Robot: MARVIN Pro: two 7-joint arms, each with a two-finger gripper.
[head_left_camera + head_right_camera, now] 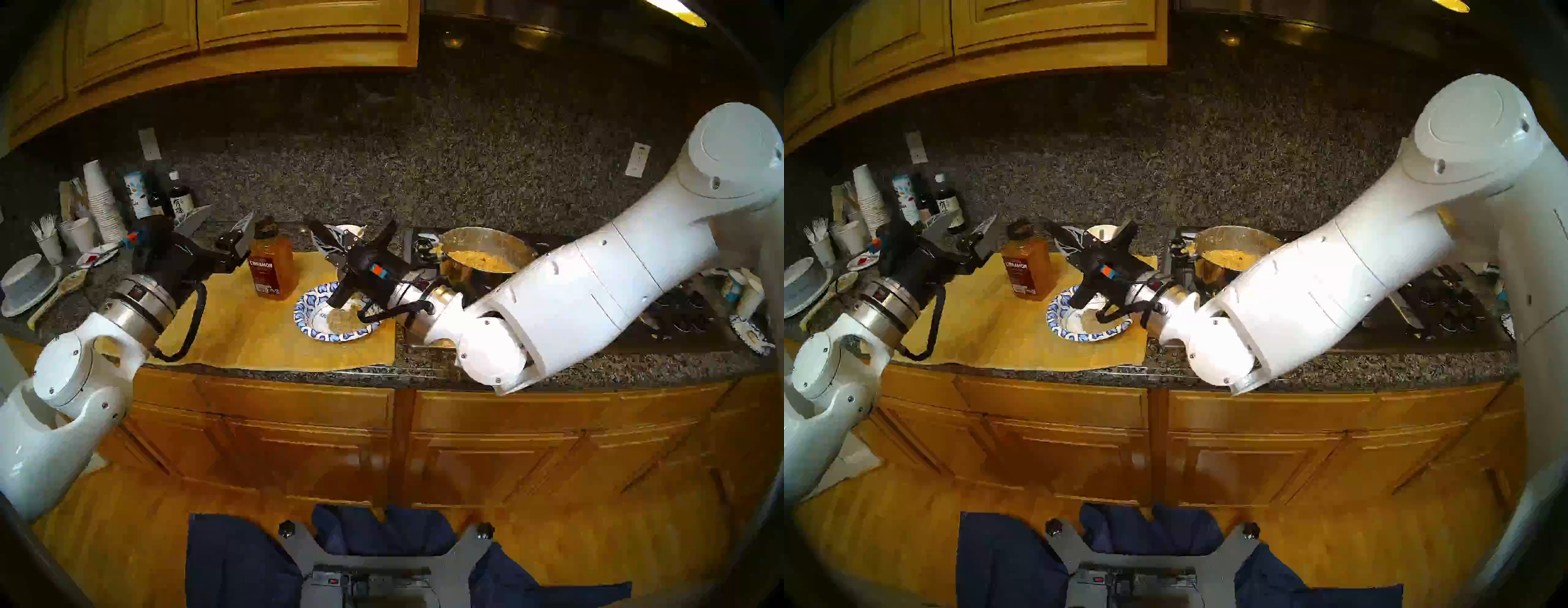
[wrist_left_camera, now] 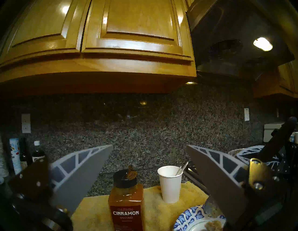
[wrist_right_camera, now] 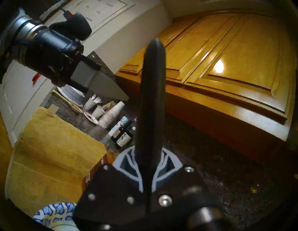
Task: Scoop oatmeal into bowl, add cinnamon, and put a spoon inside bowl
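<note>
Gripping a dark-handled utensil (image 3: 151, 112) — right claw (image 1: 339, 242) clamped, handle apparently pointing up-back — left claw (image 2: 148, 163) spread.

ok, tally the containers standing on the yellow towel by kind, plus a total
Cinnamon bottle: 1
Paper bowl: 1
Paper cup: 1
Total on the yellow towel: 3

Bowl (image 1: 306, 306) centre partly hidden
</note>
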